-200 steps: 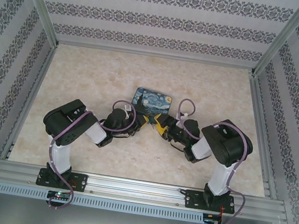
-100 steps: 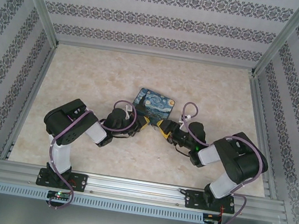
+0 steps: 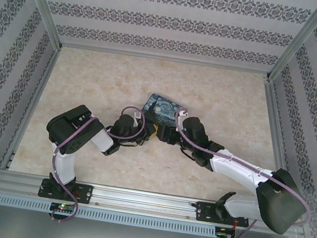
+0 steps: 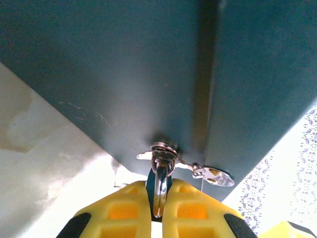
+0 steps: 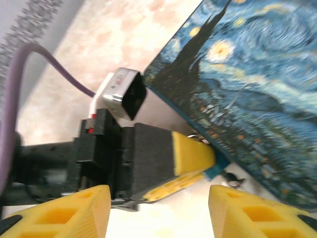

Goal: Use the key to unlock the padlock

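We're gripping the padlock w/ left claw shut tight on it, at the box's 6 o'clock edge. The key is sitting at the padlock's 3 o'clock, apparently not inserted. Right claw is gaping wide, empty, so unlocking's pending.

The table is a pale beige, marbled surface. A dark box with a Starry Night print sits on it near the middle, about midway between the left and right edges.
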Available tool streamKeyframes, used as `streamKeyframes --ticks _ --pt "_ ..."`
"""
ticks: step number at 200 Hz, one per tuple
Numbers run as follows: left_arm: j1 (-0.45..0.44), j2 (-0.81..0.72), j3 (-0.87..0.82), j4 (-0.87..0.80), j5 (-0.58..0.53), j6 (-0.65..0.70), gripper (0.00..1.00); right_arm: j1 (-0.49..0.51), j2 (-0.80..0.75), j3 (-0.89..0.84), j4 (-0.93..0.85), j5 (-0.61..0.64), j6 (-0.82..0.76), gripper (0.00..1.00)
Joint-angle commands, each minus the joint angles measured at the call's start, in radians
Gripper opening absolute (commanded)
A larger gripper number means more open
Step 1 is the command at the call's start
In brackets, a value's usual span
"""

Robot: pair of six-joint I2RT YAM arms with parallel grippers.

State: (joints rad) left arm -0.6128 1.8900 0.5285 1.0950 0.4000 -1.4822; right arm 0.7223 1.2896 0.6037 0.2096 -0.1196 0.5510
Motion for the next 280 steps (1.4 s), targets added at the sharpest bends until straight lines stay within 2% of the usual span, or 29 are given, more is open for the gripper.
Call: streamKeyframes --ticks 1,20,40,101,212,280 --pt "0.011 0.008 0.014 -0.053 0.030 -0.021 0.00 0.048 0.003 0.019 -0.232 0.264 -0.250 0.55" --pt "0.011 0.006 0.018 -0.066 0.041 -0.031 0.00 0.094 0.039 0.035 -0.241 0.324 -0.329 0.53" --pt "0.012 -0.002 0.023 -0.080 0.049 -0.035 0.00 0.136 0.093 0.056 -0.255 0.381 -0.383 0.46" --pt "0.012 -0.025 0.031 -0.111 0.056 -0.034 0.00 0.217 0.229 0.109 -0.229 0.487 -0.459 0.38" --pt "0.011 -0.028 0.028 -0.110 0.061 -0.033 0.00 0.211 0.392 0.211 -0.225 0.541 -0.497 0.28" --pt "0.011 -0.028 0.031 -0.116 0.062 -0.029 0.00 0.165 0.396 0.228 -0.222 0.505 -0.465 0.11"
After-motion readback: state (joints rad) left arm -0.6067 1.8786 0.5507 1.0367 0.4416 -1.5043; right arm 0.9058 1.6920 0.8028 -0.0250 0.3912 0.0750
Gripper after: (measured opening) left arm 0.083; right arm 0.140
